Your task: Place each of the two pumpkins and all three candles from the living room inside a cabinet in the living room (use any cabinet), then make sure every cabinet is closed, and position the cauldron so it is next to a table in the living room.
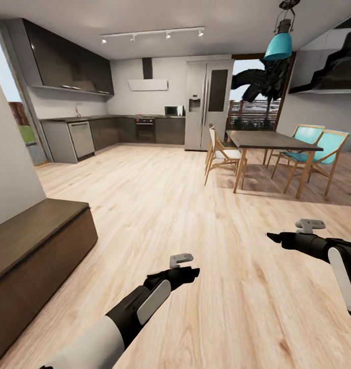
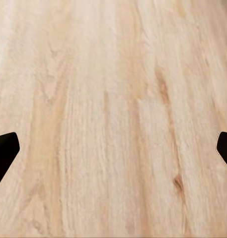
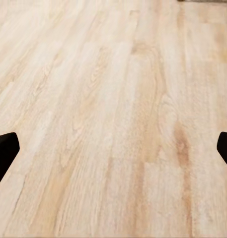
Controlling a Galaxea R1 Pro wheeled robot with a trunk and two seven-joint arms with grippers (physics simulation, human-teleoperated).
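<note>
Both grippers hang empty over the light plank floor (image 1: 195,215), fingers spread wide: the left gripper (image 2: 113,148) and right gripper (image 3: 113,148) each show dark fingertips (image 2: 4,151) at opposite edges of their wrist views. The long dark-brown cabinet (image 1: 32,246) stands shut, well outward of the left fingers. A dining table (image 1: 272,141) with chairs stands far ahead of the right fingers.

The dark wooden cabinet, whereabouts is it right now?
In the head view the cabinet sits low at the left edge, against the white wall, to the left of the left gripper.
</note>
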